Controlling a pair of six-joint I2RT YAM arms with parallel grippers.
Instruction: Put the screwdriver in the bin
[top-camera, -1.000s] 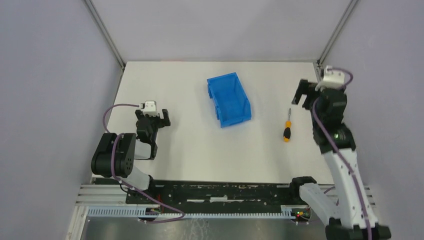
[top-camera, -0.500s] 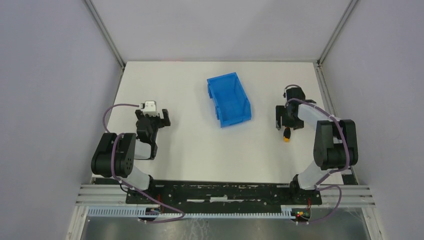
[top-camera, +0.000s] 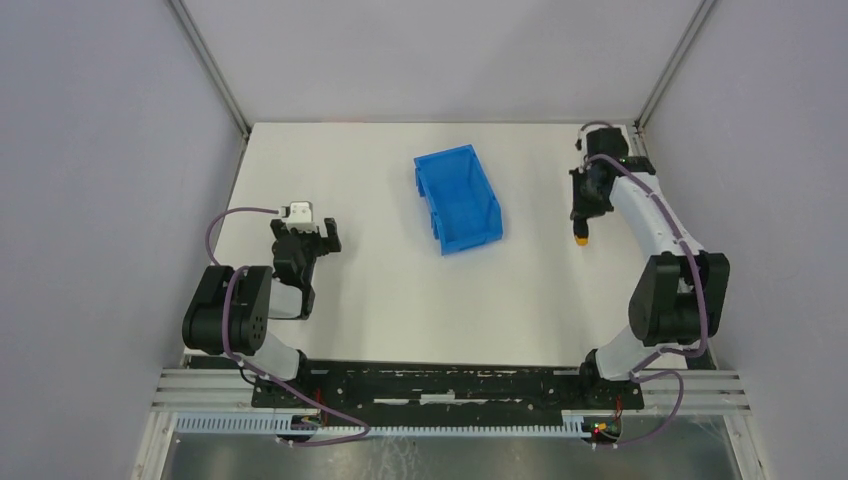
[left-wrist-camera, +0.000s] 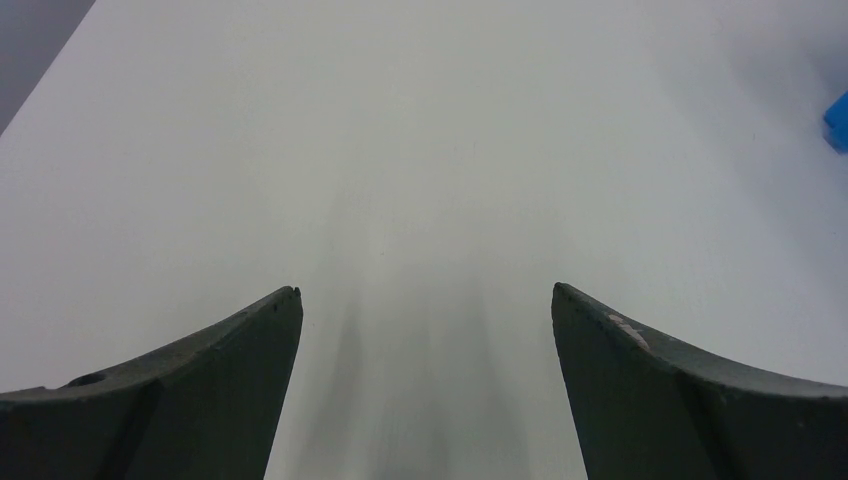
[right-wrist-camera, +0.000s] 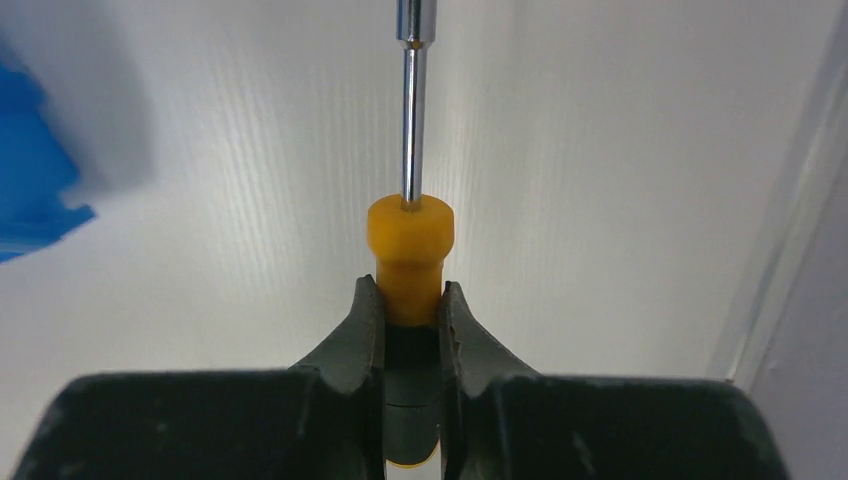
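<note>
In the right wrist view, my right gripper (right-wrist-camera: 411, 300) is shut on the orange handle of the screwdriver (right-wrist-camera: 410, 245), whose thin metal shaft points straight away from the fingers. From above, the right gripper (top-camera: 581, 222) hangs over the table's right side, and the screwdriver's orange end (top-camera: 582, 240) shows just below it. The blue bin (top-camera: 458, 199) stands at the table's middle, well to the left of that gripper, and a blue edge of the bin (right-wrist-camera: 30, 190) shows in the right wrist view. My left gripper (top-camera: 310, 232) rests open at the left, with only bare table between its fingers (left-wrist-camera: 240, 340).
A corner of the bin (left-wrist-camera: 838, 120) shows at the right edge of the left wrist view. The enclosure's right wall and frame post (top-camera: 665, 70) run close beside the right arm. White table (top-camera: 380, 290) lies between the arms and the bin.
The right arm came down from the far right onto the screwdriver, closed its jaws on the handle, and has carried it toward the far right of the table. The left arm stayed still.
</note>
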